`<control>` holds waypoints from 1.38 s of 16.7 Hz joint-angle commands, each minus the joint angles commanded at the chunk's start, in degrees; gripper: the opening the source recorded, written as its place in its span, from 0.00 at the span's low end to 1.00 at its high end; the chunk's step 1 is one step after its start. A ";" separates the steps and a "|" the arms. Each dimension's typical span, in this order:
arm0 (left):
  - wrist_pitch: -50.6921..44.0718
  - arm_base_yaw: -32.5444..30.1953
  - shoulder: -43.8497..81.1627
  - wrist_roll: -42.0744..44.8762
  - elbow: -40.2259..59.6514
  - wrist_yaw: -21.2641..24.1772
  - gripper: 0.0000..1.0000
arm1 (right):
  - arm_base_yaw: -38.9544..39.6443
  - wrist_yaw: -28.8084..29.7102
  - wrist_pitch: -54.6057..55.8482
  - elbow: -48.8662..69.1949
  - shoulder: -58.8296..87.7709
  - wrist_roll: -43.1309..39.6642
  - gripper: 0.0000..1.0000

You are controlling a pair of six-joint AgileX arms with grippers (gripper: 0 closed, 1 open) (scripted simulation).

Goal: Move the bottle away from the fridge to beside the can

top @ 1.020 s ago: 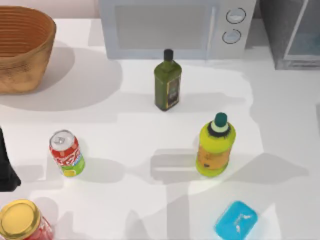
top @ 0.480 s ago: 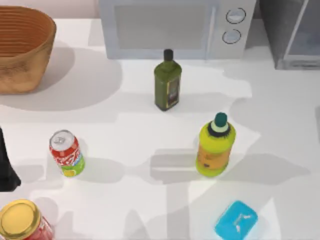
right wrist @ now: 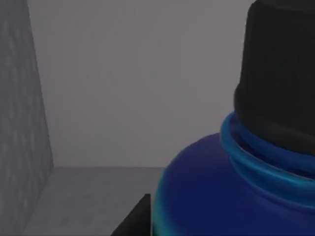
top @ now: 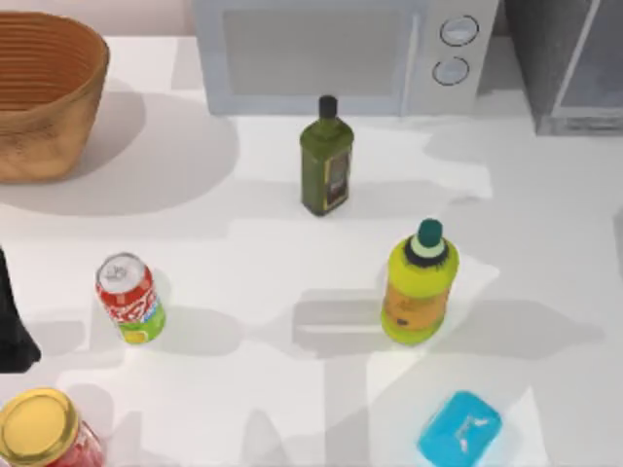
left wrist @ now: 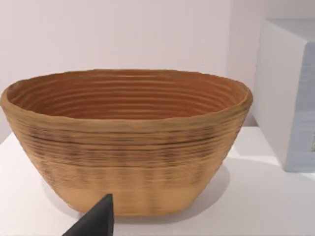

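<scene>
The bottle (right wrist: 231, 196) looms very close in the right wrist view, showing its blue upper part and black round cap, with grey walls behind it. A dark part of my right gripper (right wrist: 135, 219) sits right beside its body. The fridge (top: 569, 58) stands at the table's back right corner, only partly in view. Toward the front left, the red can (top: 129, 299) stands upright. My left arm (top: 12, 331) is parked at the left edge, not far from the can.
A grey microwave (top: 341, 49) stands at the back with a dark olive bottle (top: 326, 161) in front of it. A yellow bottle (top: 419, 284) is right of centre. A woven basket (top: 44, 92) sits back left, a gold-lidded jar (top: 44, 430) front left, a blue object (top: 459, 428) front right.
The shadows on the right half of the table have shifted a little. The objects on the table and my left arm have stayed in place.
</scene>
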 joint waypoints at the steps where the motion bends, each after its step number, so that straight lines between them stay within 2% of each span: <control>1: 0.00 0.00 0.00 0.00 0.00 0.00 1.00 | -0.20 -0.34 0.70 -1.94 -1.37 0.00 0.00; 8: 0.00 0.00 0.00 0.00 0.00 0.00 1.00 | -2.91 -3.39 8.34 -26.60 -16.19 -0.12 0.00; 11: 0.00 0.00 0.00 0.00 0.00 0.00 1.00 | -3.92 -4.19 10.86 -32.62 -20.95 -0.18 0.00; 18: 0.00 0.00 0.00 0.00 0.00 0.00 1.00 | -3.09 -3.94 11.36 -32.95 -21.42 0.23 0.00; 20: 0.00 0.00 0.00 0.00 0.00 0.00 1.00 | 0.00 -2.06 11.90 -31.25 -21.13 1.50 0.00; 23: 0.00 0.00 0.00 0.00 0.00 0.00 1.00 | 9.17 4.61 12.91 -27.23 -19.96 4.44 0.00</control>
